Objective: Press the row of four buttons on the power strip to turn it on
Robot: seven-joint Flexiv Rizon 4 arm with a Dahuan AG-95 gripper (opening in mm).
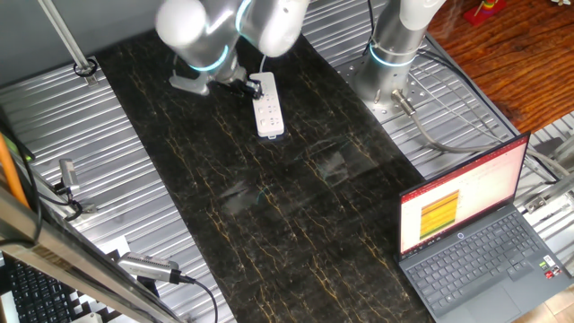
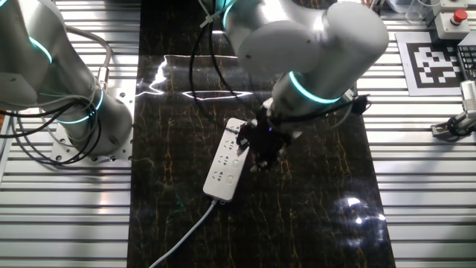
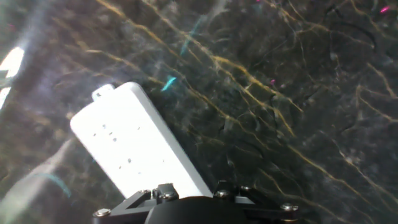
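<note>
1. Lying flat on the dark marbled mat (image 1: 269, 224), the strip (image 1: 268, 105) sits near the mat's far end in one fixed view, well apart from the laptop (image 1: 475, 233).
2. Its cord (image 2: 186, 237) trails off one end in the other fixed view.
3. The gripper (image 2: 262, 152) hangs low just beside the strip's long edge, near the end away from the cord.
4. Its fingertips are partly open, but I cannot tell whether they touch anything.
5. The hand view shows the strip (image 3: 140, 152) below, blurred.
</note>
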